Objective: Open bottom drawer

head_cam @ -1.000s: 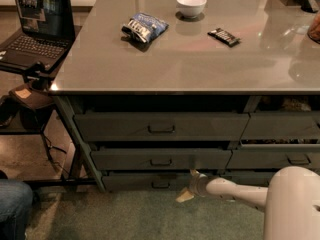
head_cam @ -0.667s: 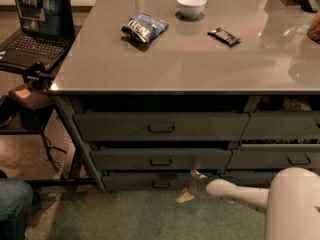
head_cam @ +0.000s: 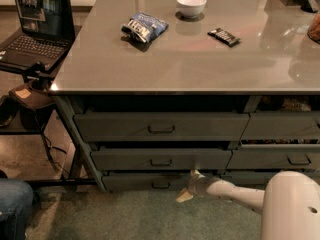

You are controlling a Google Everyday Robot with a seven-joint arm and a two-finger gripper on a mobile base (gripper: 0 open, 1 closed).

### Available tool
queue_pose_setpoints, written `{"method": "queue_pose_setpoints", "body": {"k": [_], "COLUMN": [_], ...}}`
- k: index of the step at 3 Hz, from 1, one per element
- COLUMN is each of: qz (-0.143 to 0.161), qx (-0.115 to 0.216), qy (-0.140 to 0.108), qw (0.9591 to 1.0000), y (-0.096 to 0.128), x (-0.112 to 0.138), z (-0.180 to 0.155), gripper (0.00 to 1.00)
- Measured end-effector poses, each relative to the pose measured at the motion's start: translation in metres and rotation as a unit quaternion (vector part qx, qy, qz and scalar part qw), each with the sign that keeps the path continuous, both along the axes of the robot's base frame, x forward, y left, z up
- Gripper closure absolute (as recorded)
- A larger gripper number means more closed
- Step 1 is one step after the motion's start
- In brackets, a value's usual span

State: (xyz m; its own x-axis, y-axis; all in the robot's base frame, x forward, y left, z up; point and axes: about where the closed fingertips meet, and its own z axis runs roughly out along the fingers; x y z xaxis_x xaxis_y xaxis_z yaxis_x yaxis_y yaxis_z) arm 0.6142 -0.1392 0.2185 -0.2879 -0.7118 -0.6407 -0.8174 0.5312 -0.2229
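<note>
The bottom drawer (head_cam: pixel 135 182) is the lowest, shallow dark grey-green front of the left stack, just above the carpet, with a small dark loop handle (head_cam: pixel 160 185) at its centre. Its front sits about level with the drawers above. My gripper (head_cam: pixel 188 185) is at the end of the white arm (head_cam: pixel 235 193) that reaches in from the lower right. It is low in front of the bottom drawer, a little to the right of the handle. One pale fingertip (head_cam: pixel 183 196) points down toward the carpet.
Two taller drawers (head_cam: pixel 161 127) sit above, and another stack (head_cam: pixel 282 160) to the right. The grey tabletop (head_cam: pixel 190 59) holds a chip bag (head_cam: pixel 144 27), a white bowl (head_cam: pixel 191 4) and a dark bar (head_cam: pixel 223 36). A laptop (head_cam: pixel 35 26) stands on a left side stand. A person's knee (head_cam: pixel 14 206) shows at lower left.
</note>
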Motion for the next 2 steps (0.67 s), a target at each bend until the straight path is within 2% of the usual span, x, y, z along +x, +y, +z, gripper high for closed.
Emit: {"method": "queue_pose_setpoints", "body": {"k": [1,2], "qz": [-0.016,-0.013], "qx": [-0.004,-0.005], "qy": [0.008,0.010], "qw": [0.9998,0.9999], "y": [-0.0265,-0.0246], "x": [0.0154,0.0177], "z": [-0.0555,-0.0560], "gripper": [0.00,0.00]}}
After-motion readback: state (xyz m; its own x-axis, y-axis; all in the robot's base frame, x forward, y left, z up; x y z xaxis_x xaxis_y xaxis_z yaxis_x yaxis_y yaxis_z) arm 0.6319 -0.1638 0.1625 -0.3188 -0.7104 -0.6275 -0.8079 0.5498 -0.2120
